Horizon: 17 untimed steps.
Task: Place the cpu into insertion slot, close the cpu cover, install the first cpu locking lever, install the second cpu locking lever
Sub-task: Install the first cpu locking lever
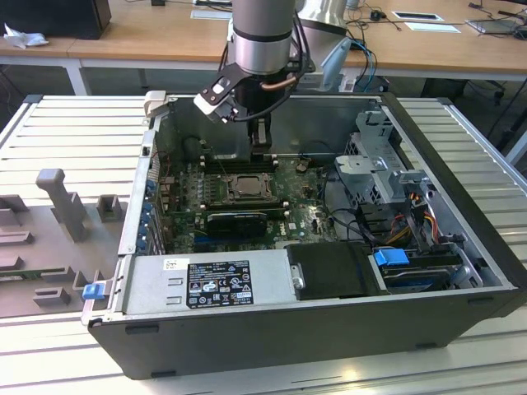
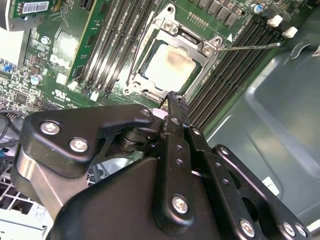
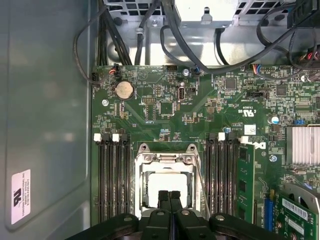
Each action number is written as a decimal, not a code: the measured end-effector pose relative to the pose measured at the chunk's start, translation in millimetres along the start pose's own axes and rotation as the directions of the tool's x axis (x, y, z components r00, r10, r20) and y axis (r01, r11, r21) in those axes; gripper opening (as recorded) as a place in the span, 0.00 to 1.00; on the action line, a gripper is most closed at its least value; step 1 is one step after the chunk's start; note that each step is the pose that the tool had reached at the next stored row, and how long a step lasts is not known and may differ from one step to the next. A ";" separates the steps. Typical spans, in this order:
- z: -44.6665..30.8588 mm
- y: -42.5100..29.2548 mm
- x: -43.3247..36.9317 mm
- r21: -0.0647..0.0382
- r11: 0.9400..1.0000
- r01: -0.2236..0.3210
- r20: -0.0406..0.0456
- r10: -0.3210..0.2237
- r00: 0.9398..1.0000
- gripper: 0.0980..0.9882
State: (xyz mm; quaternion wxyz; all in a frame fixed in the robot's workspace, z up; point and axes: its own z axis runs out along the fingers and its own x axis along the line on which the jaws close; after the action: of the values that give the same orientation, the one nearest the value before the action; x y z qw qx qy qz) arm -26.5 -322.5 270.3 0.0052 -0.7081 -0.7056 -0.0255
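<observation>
The cpu (image 2: 170,67) is in. It lies flat in the insertion slot (image 3: 136,180), pale top showing through the window of the cpu cover (image 2: 202,62), and the cover looks folded down over it. By my reading, the first two steps are done.

The levers are less clear. In the second wrist view one thin locking lever (image 2: 250,47) juts out from a corner of the socket over the memory slots (image 2: 225,75), so I judge it not latched. In the first wrist view a thin rod (image 3: 200,182) slants along one side of the socket. I cannot tell whether either lever is hooked, so the lever work appears to be what is left.

The gripper (image 3: 169,194) hangs just above the edge of the socket, fingers (image 3: 163,200) pressed together with nothing between them.

It is tight around the socket, with banks of memory slots on both sides and a green memory module (image 3: 244,185) standing in one. In the exterior view that memory module sits just beside the socket. The power supply (image 1: 214,284), the drive cage (image 1: 375,164) and the case wall (image 1: 140,206) box the arm in. The computer case rests on a slatted metal counter (image 1: 82,123).
</observation>
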 end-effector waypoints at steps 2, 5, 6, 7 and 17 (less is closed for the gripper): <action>-1.6 0.1 0.1 0.000 1.000 0.000 0.000 0.000 1.000 0.01; -4.5 0.1 0.2 0.000 1.000 0.000 0.000 0.000 1.000 0.01; -5.1 0.2 0.2 0.000 1.000 0.000 0.000 0.000 1.000 0.01; -5.7 0.2 0.3 0.000 1.000 0.000 0.000 0.000 1.000 0.01; -13.3 0.4 0.6 0.000 1.000 0.000 0.000 0.000 1.000 0.01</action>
State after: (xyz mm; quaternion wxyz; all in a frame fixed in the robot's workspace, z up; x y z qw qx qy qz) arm -26.5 -322.5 283.6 0.0052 -0.7081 -0.7057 -0.0254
